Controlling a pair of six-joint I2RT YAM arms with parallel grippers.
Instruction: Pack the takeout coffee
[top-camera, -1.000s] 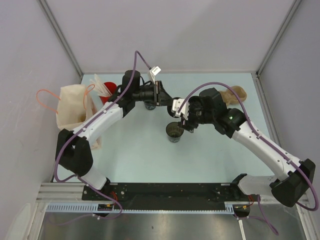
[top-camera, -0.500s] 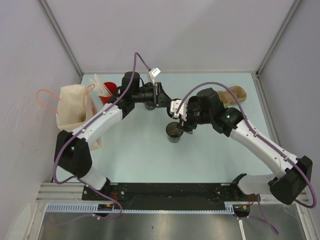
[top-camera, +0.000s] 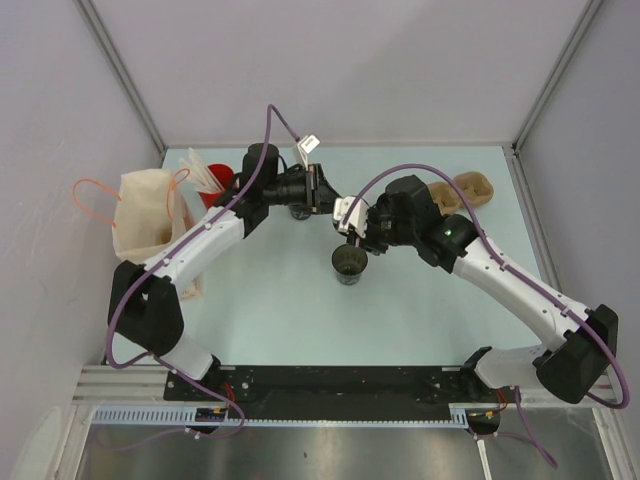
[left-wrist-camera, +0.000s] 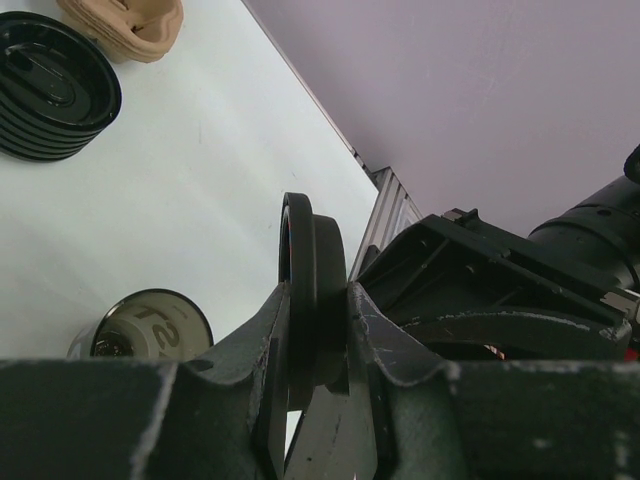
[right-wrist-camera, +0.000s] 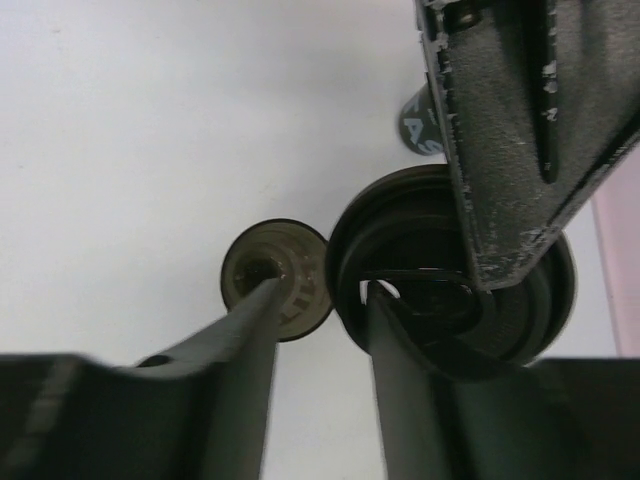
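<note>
The takeout coffee cup (top-camera: 348, 262) stands open on the table's middle, black with a black rim; it also shows in the left wrist view (left-wrist-camera: 150, 325) and the right wrist view (right-wrist-camera: 300, 255). My left gripper (top-camera: 322, 190) is shut on a black lid (left-wrist-camera: 312, 240), held on edge above the table behind the cup. The lid also shows in the right wrist view (right-wrist-camera: 390, 230). My right gripper (top-camera: 349, 218) is open and empty, above and behind the cup, close beside the lid; its fingers (right-wrist-camera: 250, 330) are at the lid's edge.
A red cup with white sticks (top-camera: 212, 182) and a beige bag (top-camera: 145, 215) stand at the left. A beige cup carrier (top-camera: 470, 188) lies at the back right, a stack of black lids (left-wrist-camera: 50, 85) near it. A dark lettered cup (right-wrist-camera: 420, 125) stands under my left gripper.
My right gripper has moved back and left, from over the cup towards the lid in my left gripper. The left arm and the cup have barely moved.
</note>
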